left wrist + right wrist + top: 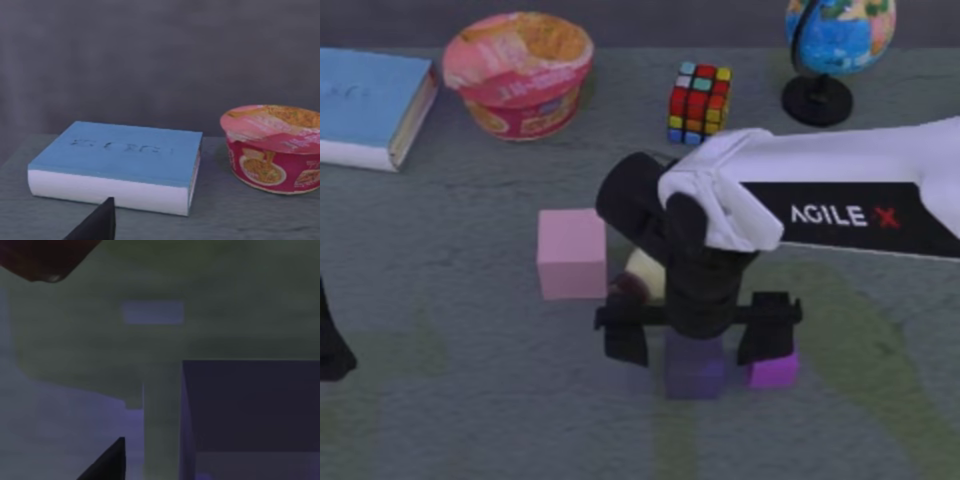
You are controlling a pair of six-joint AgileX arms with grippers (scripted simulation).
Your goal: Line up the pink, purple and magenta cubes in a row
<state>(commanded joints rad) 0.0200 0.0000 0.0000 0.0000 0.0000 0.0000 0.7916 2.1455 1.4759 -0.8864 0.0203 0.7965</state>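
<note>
Right gripper (pixel 697 340) over purple cube (pixel 695 370), jaws spread either side, not pinching. Magenta cube (pixel 775 369) just to purple's right; pink cube (pixel 571 253) up-left.

Left arm (pixel 332 340) parked far left of purple; jaws: cannot tell.

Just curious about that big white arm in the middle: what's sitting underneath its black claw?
Under the right gripper sits the purple cube, its fingers open either side. The magenta cube lies beside it, partly covered. The cube's top is mostly in view below the gripper.
</note>
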